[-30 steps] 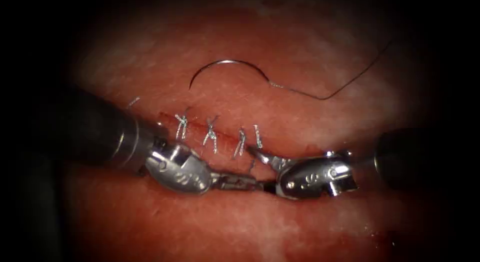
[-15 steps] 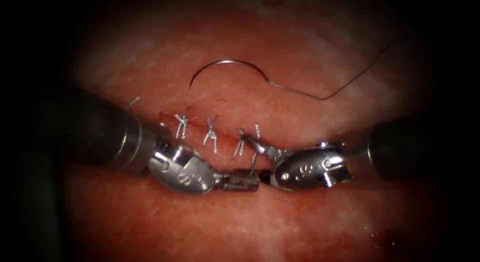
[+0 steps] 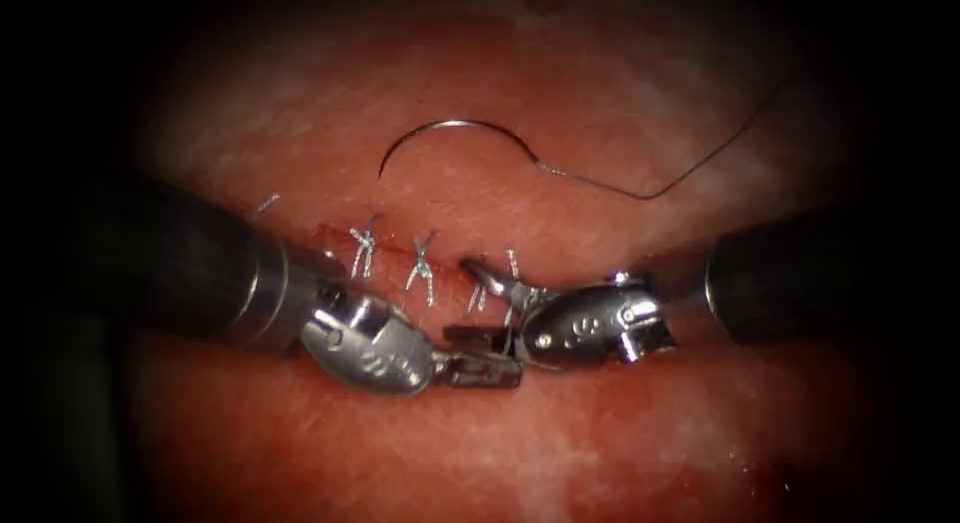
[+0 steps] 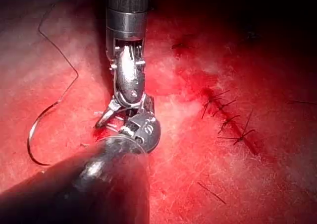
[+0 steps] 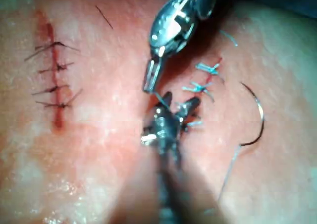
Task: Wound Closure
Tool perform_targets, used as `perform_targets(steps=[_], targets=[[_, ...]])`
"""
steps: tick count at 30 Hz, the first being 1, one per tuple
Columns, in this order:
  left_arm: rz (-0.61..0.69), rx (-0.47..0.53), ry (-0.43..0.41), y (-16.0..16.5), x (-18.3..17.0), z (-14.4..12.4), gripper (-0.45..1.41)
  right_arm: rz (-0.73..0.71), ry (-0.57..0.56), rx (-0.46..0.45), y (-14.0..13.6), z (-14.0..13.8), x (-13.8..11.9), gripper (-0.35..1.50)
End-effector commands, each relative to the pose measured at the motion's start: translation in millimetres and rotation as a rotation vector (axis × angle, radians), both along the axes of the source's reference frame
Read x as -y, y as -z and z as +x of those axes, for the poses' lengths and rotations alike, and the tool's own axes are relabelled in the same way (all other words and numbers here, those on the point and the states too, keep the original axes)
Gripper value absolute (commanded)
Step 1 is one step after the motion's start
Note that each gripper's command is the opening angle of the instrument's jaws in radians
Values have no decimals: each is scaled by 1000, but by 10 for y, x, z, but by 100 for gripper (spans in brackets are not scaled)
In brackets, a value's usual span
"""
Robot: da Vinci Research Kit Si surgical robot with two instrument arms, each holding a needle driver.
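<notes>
Needle (image 3: pixel 455 126) lying loose on the tissue (image 3: pixel 560 88), above the cut (image 3: pixel 392 245) in the endoscope view, held by nothing and not in the flesh at all, whole curve on show. Trailing from its blunt end, thread (image 3: pixel 650 195), running off to the right and lost in the dark rim. Hard to read at the rightmost of the stitches (image 3: pixel 420 265): crowded by metal, knot half covered. Both shafts swallowed by shadow at the edges. Left arm's tool (image 3: pixel 490 368) reaching in low from the left, wrist bent, jaws level and pressed tight together, seemingly pinching a fine suture strand (image 5: pixel 158 97); strand faint in the right wrist view, hidden by steel in the endoscope view, so not certain. Right arm's tool (image 3: pixel 462 301) coming in from the right, nearly tip to tip with the other, jaws spread wide, upper one angled up across the rightmost stitch, lower one level just above the left tool's jaws, gripping nothing. Pale knots in a row along the cut, short cut ends sticking up. Elsewhere on the same slab, a second cut (image 4: pixel 230 122) closed with dark stitches, and red fluid (image 4: pixel 198 83) pooled at its end. Wet, glistening, pink surface all round, fading to black at the edges.
</notes>
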State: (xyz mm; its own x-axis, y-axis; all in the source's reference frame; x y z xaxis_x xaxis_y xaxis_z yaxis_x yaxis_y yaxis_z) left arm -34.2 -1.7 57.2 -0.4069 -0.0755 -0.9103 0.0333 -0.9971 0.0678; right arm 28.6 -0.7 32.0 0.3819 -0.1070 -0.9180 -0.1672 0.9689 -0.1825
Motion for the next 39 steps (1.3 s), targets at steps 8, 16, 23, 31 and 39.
perform_targets(steps=[8, 16, 23, 31, 39], targets=[[11, 1, 0, -3, 12, -4, -45, 3, 10, -11, -4, 10, 13, 120], [11, 1, 0, -3, 12, -4, -45, 5, 14, -18, 0, 10, 15, 113], [11, 2, 0, -3, 11, -4, -45, 5, 13, -21, 2, 10, 15, 115], [11, 2, -1, -2, 13, -3, -45, 9, 73, -32, -2, 8, 13, -35], [12, 4, -4, 2, 17, -2, -45, -13, 58, -3, 1, 7, 12, -35]])
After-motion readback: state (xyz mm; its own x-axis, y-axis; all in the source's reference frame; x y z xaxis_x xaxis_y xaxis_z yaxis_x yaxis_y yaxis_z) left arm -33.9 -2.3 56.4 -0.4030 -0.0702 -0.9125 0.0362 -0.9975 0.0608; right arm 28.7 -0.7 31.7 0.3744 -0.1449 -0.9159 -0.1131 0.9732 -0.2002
